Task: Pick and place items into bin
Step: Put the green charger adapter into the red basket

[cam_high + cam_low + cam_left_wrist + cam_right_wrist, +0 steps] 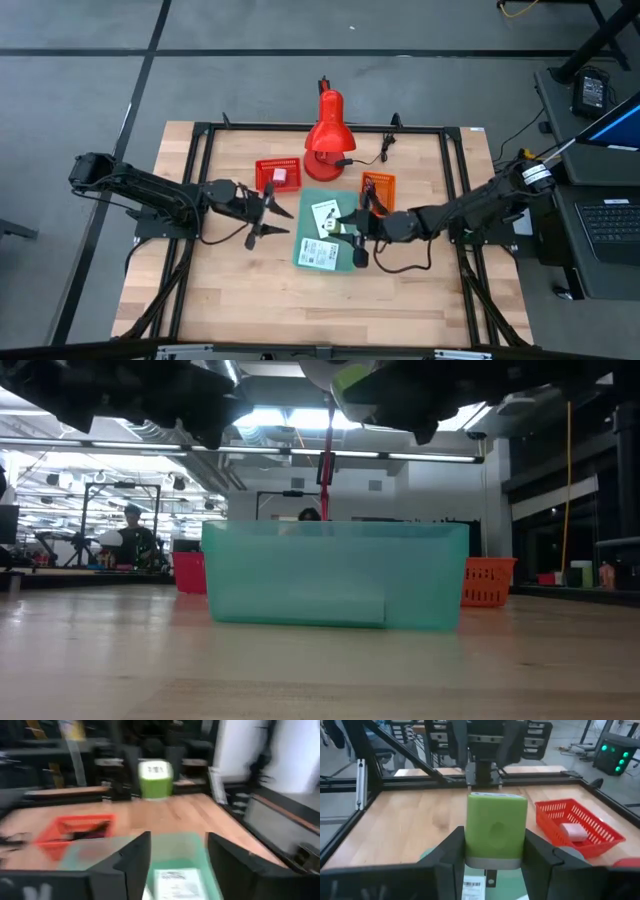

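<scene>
A green block [496, 832] with a pale end hangs over the teal bin [302, 238] at mid-table, and my right gripper [356, 240] is shut on it. Two white printed cards [324, 216] [318, 254] lie flat on the bin's floor. My left gripper [270, 218] stands open just off the bin's left rim with nothing between its fingers [132, 862]. Its view shows the block [155, 780] beyond the bin. A pink cube [572, 831] lies in a red basket [278, 176]. My right gripper pinches the green block by two opposite sides [470, 840], one finger on each. The fingers come nearly level from the table's right side. The block is lifted clear, above the teal bin's middle, one broad face turned toward the wrist camera.
A red desk lamp [326, 125] stands at the far middle of the table, its cable running right. An orange basket [378, 186] sits right of it, behind my right gripper. A black frame [200, 150] rims the table. Bare wood lies along the near edge.
</scene>
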Motion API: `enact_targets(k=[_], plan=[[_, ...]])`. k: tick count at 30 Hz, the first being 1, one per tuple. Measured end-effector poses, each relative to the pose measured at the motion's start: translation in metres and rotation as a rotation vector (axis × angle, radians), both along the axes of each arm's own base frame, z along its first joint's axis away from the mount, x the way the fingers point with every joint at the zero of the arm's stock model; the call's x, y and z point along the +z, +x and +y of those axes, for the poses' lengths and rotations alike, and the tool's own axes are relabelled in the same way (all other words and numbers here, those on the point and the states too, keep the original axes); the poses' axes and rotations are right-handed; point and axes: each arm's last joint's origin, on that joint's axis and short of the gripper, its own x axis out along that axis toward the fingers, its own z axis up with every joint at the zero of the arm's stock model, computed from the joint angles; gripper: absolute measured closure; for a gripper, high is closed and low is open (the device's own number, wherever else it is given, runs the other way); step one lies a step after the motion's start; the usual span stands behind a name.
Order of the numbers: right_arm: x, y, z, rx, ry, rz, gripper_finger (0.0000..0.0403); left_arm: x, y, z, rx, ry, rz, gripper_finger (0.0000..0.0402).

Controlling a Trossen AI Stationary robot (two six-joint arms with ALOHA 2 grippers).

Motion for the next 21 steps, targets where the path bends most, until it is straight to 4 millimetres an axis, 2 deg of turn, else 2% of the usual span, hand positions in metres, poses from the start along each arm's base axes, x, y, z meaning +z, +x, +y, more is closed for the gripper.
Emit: enact_targets(k=[3, 7, 16, 21], plan=[[0.001, 0.002, -0.007, -0.005, -0.018, -0.011, 0.0276, 0.004, 0.001, 0.003, 0.093, -0.017, -0.043, 0.0189], [0.005, 0.005, -0.016, 0.0, -0.037, -0.039, 0.0276, 0.01, 0.001, 0.004, 0.14, -0.024, -0.101, 0.0168], [0.009, 0.009, -0.027, 0.03, -0.039, -0.082, 0.0277, 0.01, 0.009, 0.0, 0.126, -0.032, -0.173, 0.0172], [0.012, 0.01, -0.027, 0.045, -0.051, -0.11, 0.0277, 0.008, 0.026, -0.004, 0.111, 0.004, -0.196, 0.0173]])
